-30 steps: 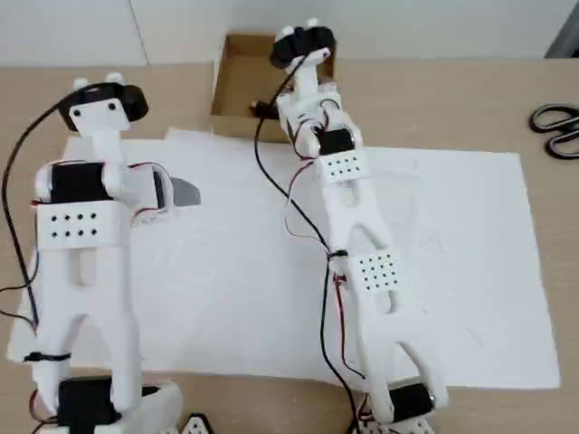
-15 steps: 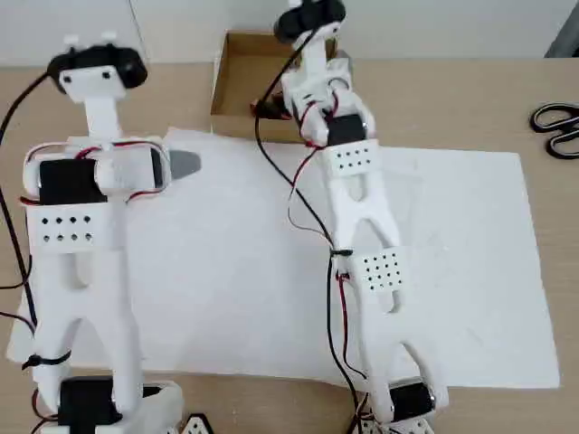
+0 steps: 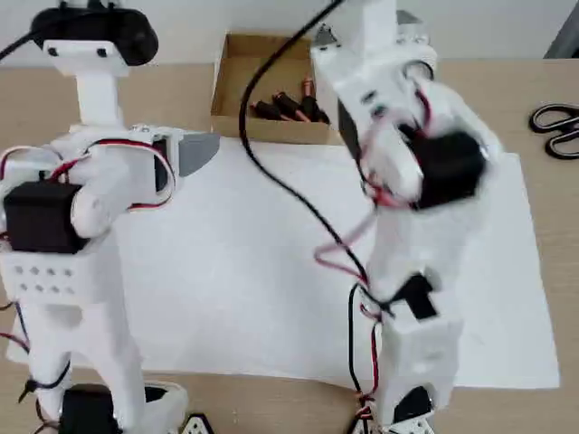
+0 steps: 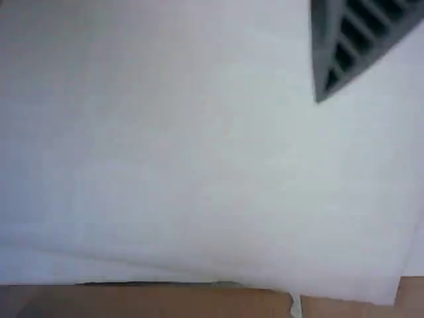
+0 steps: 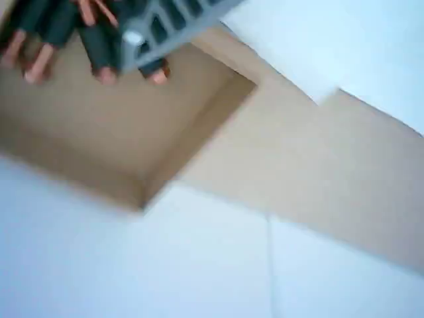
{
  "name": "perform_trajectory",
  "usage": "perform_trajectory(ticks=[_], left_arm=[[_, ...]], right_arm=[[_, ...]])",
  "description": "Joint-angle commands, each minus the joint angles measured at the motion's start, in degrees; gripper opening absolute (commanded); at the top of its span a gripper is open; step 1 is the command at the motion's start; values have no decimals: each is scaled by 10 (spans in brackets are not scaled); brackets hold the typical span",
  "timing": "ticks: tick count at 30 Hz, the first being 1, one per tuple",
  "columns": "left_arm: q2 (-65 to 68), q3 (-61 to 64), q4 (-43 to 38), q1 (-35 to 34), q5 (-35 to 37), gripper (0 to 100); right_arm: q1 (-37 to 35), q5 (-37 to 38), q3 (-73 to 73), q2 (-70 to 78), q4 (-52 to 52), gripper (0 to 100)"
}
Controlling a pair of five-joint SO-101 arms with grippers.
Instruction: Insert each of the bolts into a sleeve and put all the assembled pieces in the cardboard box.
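Cardboard box (image 3: 271, 129) of dark copper-tipped pieces (image 5: 99, 46) under right claw (image 5: 165, 26); white sheet (image 4: 199, 165) under left claw (image 4: 351, 46); both claws' spread untellable.

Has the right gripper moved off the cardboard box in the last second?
Yes. In the high view the right gripper has lifted and drawn toward the cardboard box's right edge, uncovering the assembled pieces inside.

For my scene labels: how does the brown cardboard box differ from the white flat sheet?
The brown cardboard box has upright walls and holds dark copper-tipped pieces; the white flat sheet lies flat. The box is small; the sheet covers far more of the table. Both rest on the wooden table.
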Motion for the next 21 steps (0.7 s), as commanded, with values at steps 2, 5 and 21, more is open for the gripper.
perform_trajectory(ticks=[2,5,21], left_arm=[[-96,1,10,4,29,313],[-144,41,10,0,55,313],[-321,434,5,0,59,313]], right_arm=[[4,4,-18,-140,19,298],[4,4,-17,-204,25,298],[131,1,836,-543,13,298]])
